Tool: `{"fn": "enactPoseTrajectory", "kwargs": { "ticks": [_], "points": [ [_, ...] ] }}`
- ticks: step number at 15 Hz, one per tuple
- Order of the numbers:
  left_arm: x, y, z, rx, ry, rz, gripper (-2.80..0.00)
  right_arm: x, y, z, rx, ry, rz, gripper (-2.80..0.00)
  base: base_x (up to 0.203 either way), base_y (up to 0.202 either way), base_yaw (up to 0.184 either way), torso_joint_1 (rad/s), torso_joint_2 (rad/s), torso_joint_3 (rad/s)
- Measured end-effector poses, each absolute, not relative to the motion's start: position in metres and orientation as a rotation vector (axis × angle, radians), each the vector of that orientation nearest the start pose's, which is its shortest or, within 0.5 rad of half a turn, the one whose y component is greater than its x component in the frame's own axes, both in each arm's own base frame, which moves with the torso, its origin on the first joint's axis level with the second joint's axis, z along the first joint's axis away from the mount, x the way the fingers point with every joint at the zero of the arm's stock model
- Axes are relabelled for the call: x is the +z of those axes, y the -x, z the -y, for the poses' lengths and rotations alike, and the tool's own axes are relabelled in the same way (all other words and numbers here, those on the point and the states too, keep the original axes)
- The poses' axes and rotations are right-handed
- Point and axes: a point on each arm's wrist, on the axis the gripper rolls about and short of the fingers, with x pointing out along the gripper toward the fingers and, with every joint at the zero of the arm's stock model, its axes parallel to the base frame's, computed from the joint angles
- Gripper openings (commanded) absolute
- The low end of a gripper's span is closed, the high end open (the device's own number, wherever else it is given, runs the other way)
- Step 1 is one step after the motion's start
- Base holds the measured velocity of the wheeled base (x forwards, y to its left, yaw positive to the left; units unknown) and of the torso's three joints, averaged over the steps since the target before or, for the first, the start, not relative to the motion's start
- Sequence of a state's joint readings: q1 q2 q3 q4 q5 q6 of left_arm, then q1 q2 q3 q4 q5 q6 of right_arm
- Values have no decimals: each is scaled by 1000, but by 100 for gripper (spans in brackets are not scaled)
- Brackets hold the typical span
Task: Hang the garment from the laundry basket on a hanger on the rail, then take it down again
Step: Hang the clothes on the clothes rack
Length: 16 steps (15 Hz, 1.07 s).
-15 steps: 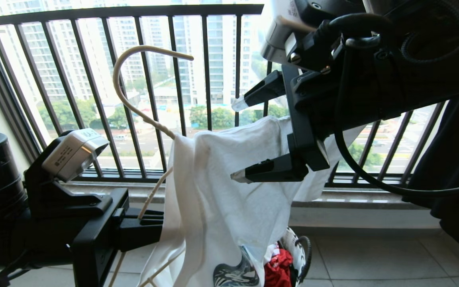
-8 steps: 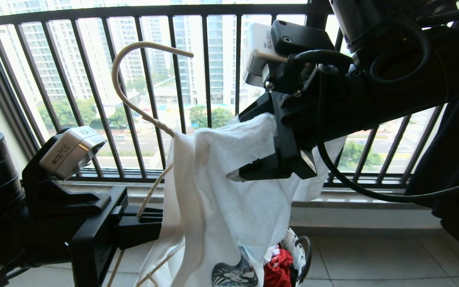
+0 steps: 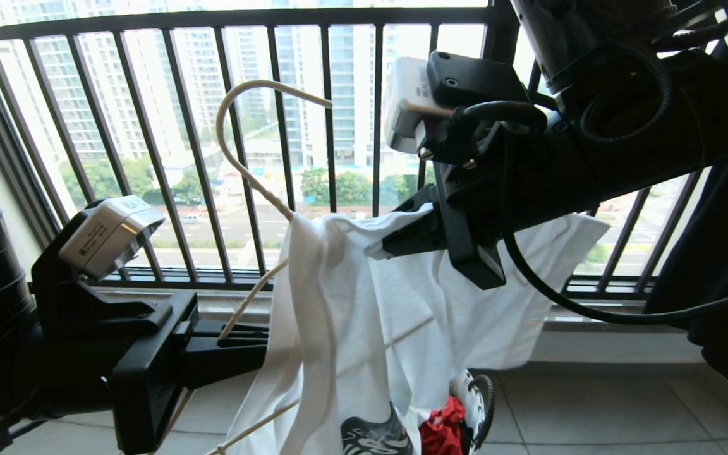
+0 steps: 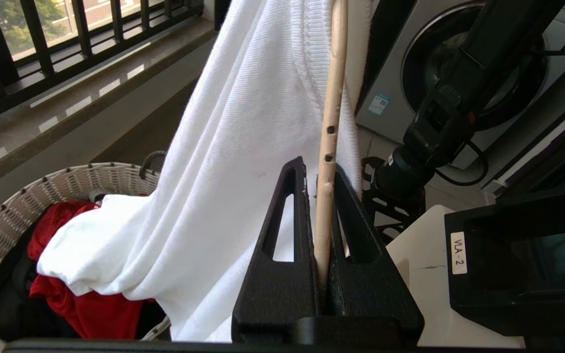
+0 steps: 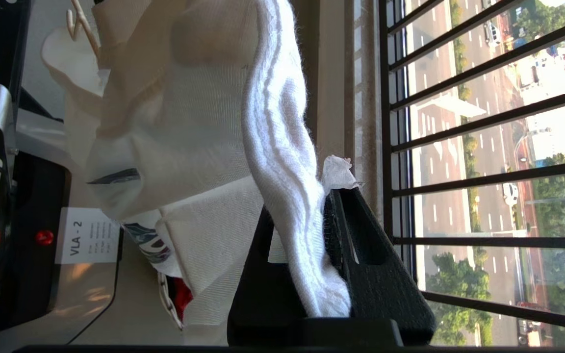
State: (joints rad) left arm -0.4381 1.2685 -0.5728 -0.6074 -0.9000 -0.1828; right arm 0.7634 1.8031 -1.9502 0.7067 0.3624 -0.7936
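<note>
Left tool (image 3: 263, 344) stands low at the left of the head view, jaws pinched on one thin arm of the hanger (image 3: 247, 174); the left wrist view shows the cream rod, pierced by two small holes, clamped between the black wedge-shaped fingers (image 4: 282, 230). The hanger's long curved hook rises free in front of the black window railing (image 3: 200, 19), open air around its tip.

Right tool (image 3: 380, 249) reaches in from the upper right, jaws clamped on a ribbed, stitched edge of the garment (image 3: 364, 328); the right wrist view shows that edge bunched between the fingers (image 5: 361, 245). The white knit T-shirt drapes over the hanger and hangs in soft folds, its dark logo at the lower edge of the head view.

Its lower end trails into the laundry basket (image 4: 27, 191), a round white woven one on the tiled floor, holding a red cloth (image 4: 81, 304).
</note>
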Motion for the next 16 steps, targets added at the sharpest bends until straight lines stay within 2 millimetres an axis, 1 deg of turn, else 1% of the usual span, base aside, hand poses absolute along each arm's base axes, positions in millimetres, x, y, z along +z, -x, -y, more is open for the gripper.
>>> {"fn": "enactPoseTrajectory", "kwargs": {
  "ticks": [4,5,11,14,16],
  "points": [
    [224,-164,96,-1323,174,-212,-280,341,-218,-220,1275,806,-118,-280,0,0,0,0,0,0],
    [224,-164,96,-1322,173,-211,0,342,-217,-219,1276,806,-122,-280,0,0,0,0,0,0],
    [224,-164,94,-1311,157,-195,0,341,-210,-211,1283,827,-126,-280,0,0,0,0,0,0],
    [235,-168,80,-1235,151,-142,0,342,-210,-207,1269,827,-128,-280,0,0,0,0,0,0],
    [248,-167,69,-1186,140,-83,0,343,-213,-202,1246,825,-136,-280,0,0,0,0,0,0]
  ]
}}
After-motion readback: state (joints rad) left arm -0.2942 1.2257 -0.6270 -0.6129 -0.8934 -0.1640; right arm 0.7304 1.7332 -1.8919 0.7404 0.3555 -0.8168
